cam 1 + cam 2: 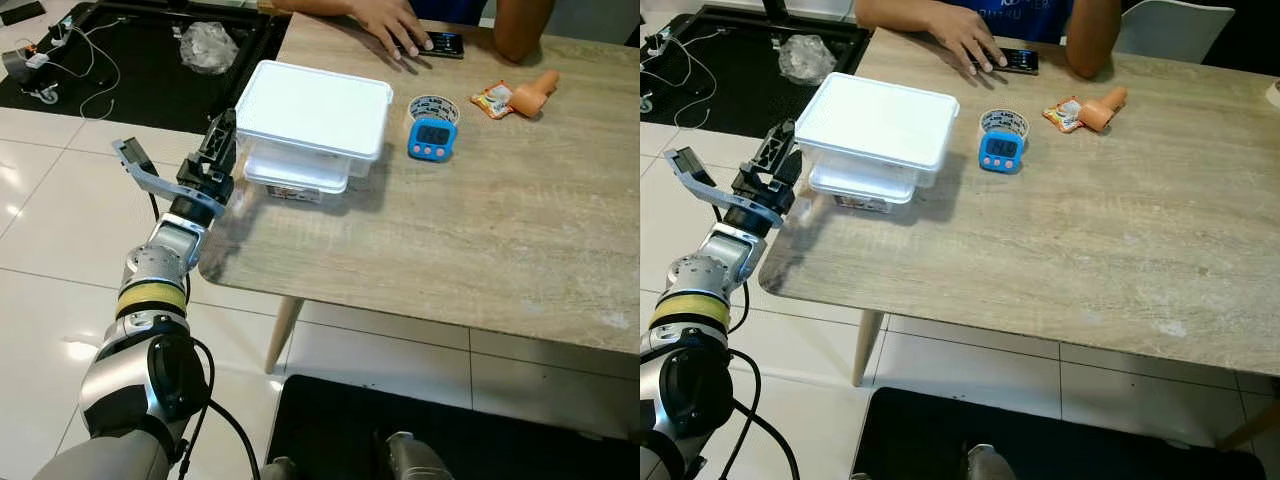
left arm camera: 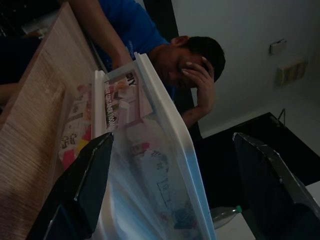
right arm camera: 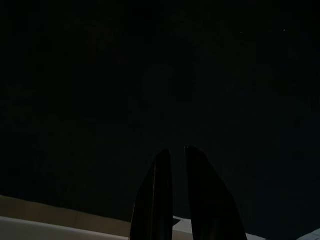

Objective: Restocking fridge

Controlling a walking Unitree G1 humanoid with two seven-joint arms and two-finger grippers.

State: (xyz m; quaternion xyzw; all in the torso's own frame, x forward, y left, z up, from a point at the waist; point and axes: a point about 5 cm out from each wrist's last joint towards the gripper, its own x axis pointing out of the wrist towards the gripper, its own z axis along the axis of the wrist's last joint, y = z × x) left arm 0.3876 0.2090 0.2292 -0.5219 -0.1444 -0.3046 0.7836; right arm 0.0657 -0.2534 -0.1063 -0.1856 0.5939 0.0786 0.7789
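Left gripper (image 1: 222,140) spread wide at the box stack's (image 1: 312,122) left end — boxes sit flat on table (image 1: 480,230) corner, long axis across. Right gripper (image 3: 176,156) nearly pressed together.

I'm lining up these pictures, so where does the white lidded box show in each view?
Left eye: box at the table's left end, by the left gripper.
Right eye: box, upper left.
Left wrist: box between the fingers, close up.
Right wrist: too dark to tell.
Shared landmark: blue timer, beside the box.
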